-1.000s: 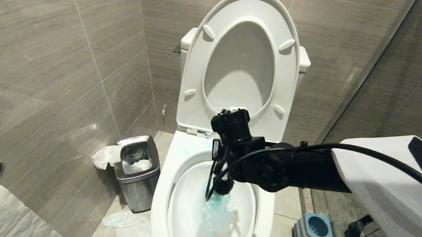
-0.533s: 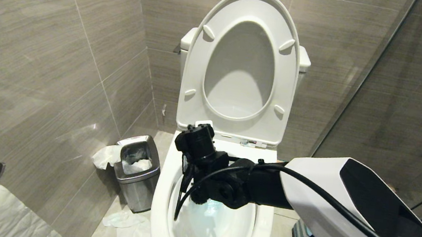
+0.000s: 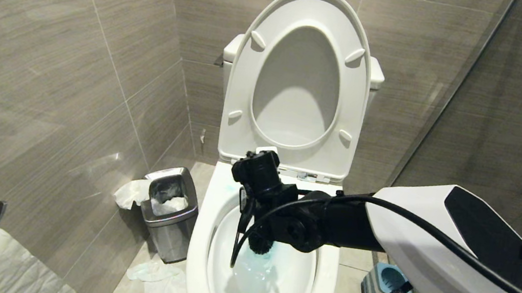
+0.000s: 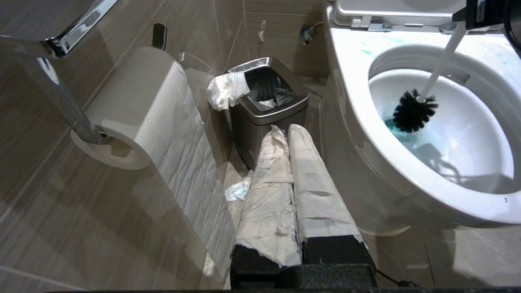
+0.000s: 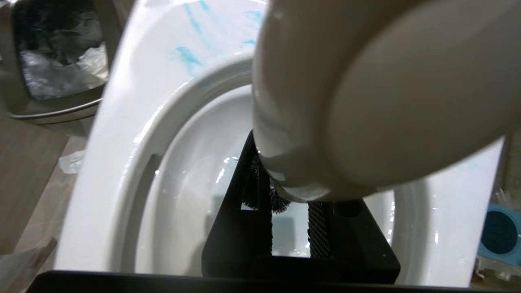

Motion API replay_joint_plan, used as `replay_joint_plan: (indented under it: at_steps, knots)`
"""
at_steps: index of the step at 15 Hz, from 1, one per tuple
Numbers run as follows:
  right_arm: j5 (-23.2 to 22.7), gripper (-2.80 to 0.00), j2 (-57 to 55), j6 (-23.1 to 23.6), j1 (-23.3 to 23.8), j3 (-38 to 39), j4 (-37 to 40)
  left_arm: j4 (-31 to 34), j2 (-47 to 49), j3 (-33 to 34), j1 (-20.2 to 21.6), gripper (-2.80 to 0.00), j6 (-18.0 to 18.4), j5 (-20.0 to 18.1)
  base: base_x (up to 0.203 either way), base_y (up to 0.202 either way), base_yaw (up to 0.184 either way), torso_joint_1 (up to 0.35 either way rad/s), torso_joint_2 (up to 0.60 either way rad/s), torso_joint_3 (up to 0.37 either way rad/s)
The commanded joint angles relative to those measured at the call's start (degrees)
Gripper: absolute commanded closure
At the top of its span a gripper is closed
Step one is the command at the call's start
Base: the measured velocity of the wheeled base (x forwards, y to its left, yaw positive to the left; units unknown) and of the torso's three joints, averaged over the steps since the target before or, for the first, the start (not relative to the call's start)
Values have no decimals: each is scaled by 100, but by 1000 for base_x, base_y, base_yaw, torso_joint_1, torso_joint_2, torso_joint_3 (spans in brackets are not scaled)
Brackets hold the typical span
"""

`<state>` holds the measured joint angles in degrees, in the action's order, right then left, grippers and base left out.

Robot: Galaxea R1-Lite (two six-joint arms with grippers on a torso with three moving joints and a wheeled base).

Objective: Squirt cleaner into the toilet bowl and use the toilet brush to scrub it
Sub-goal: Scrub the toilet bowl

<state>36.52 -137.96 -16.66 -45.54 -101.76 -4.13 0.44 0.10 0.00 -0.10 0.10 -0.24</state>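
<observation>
The right gripper (image 3: pixel 253 203), closed on the toilet brush (image 4: pixel 421 101), has swung back from the left wall toward the middle of the toilet bowl (image 3: pixel 201 239). Its black head sits in the teal cleaner (image 3: pixel 252 274), so scrubbing seems underway. The left gripper (image 4: pixel 291 134) stays shut and empty beside the bin (image 4: pixel 264 110).

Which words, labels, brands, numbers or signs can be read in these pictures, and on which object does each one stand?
None can be read.
Small label on the black right wrist camera mount: too small to read.
Glossy white ceramic toilet bowl: only pale teal cleaner streaks, no lettering.
Small square steel bin: no visible label.
White plastic toilet brush: no marking visible.
Square blue-grey brush holder: no marking visible.
</observation>
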Motion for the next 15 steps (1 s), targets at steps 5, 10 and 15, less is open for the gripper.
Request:
replay_joint_plan:
  at_steps: [5,10,15]
  knots:
    - [-4,0,-748,-13,178,-354,-35,0,-1,9,1,0,-1,-2,0,0,0,0,0,0]
    - [-1,0,-874,-18,185,-468,-21,0,-1,9,1,0,-1,-2,0,0,0,0,0,0]
    - [-8,0,434,-71,146,310,-25,0,-1,9,1,0,-1,-2,0,0,0,0,0,0]
